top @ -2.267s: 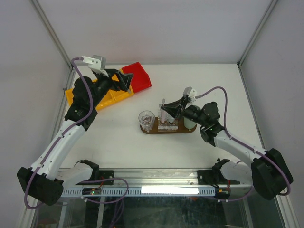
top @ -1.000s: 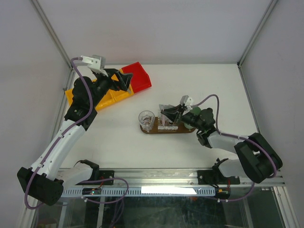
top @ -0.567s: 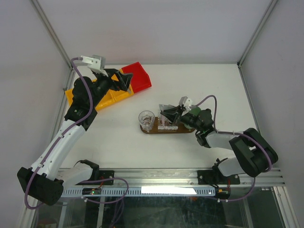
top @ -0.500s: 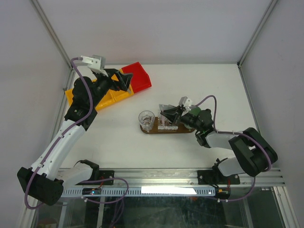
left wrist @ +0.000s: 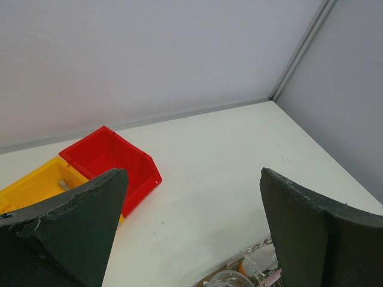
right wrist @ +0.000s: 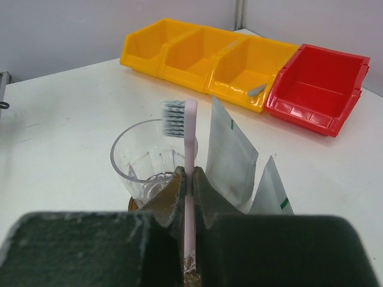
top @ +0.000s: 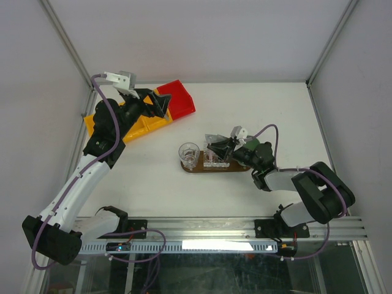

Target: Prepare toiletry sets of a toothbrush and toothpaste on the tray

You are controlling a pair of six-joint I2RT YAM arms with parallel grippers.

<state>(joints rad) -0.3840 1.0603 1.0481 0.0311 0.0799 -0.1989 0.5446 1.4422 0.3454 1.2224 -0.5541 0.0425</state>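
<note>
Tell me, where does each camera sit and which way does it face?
Top: above and behind, looking down at the table; left arm and right arm show.
Left wrist: high, facing the far wall over the red bin; open left jaws frame the view.
Right wrist: low, facing the yellow bins; right jaws, shut on a toothbrush, fill the bottom.
All share the red bin.

Toothbrush (right wrist: 190, 134) foot inside right claw (right wrist: 190, 181)

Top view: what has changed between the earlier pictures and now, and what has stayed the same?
The right gripper, shut on the pink toothbrush, moved down and slightly left toward the tray, its arm folding in. Nothing was released. The left gripper stayed open above the bins; glass and tray did not move.
</note>
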